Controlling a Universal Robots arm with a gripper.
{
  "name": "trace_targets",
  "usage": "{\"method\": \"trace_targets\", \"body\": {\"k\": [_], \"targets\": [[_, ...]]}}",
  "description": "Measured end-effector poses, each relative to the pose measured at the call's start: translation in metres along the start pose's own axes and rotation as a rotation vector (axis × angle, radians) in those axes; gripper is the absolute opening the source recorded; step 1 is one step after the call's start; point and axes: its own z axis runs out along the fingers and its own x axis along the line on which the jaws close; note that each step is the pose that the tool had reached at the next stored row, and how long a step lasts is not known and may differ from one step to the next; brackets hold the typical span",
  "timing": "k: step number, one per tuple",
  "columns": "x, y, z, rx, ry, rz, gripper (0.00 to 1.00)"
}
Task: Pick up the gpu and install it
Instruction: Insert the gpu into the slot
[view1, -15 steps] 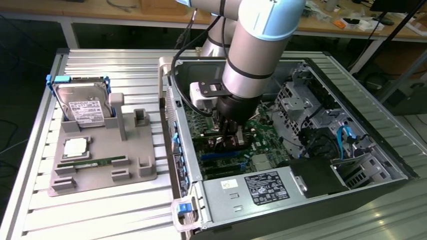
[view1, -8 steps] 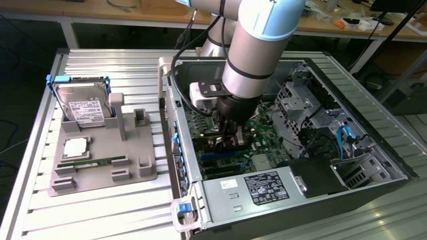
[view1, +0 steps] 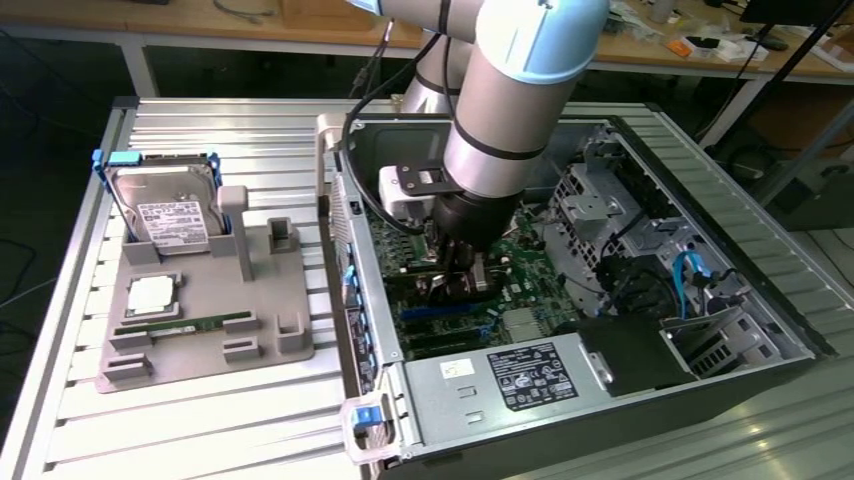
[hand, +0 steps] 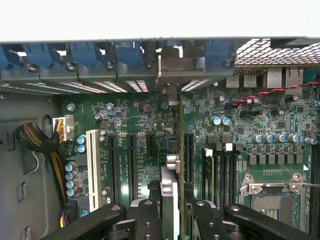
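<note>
**Card held on edge over the motherboard slots**

The gpu (hand: 170, 200) stands on edge between the two black fingers (hand: 150, 220) of the gripper (hand: 172, 220), which is closed narrowly on the card's thin body. In the wrist view the card runs away from the fingers toward the case's rear wall, its far end reaching up to the row of blue slot clips (hand: 130, 52) and the slotted rear panel. It sits in line with the black expansion slots (hand: 131, 160) on the green motherboard (hand: 135, 125), between the group of black slots beside the white slot (hand: 92, 167) and the single black slot nearer the memory sockets. Whether its edge is fully seated in a slot cannot be told.

In the exterior view the gripper (view1: 461, 270) is down inside the open computer case (view1: 747, 260), low over the board, with the silver arm (view1: 514, 90) rising above it. The power supply (view1: 507, 375) lies at the near end of the case.

On the exterior view's left, on the slatted table (view1: 80, 400), a grey holder tray (view1: 267, 330) carries a hard drive (view1: 167, 210) standing upright, a processor chip (view1: 151, 293) lying flat, and a slim memory stick (view1: 187, 325).
</note>
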Motion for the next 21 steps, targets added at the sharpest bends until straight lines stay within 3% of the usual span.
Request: {"method": "trace_targets", "body": {"k": [21], "targets": [[0.0000,0.0000,-0.0061,0.0001,-0.0001,0.000,0.28]]}}
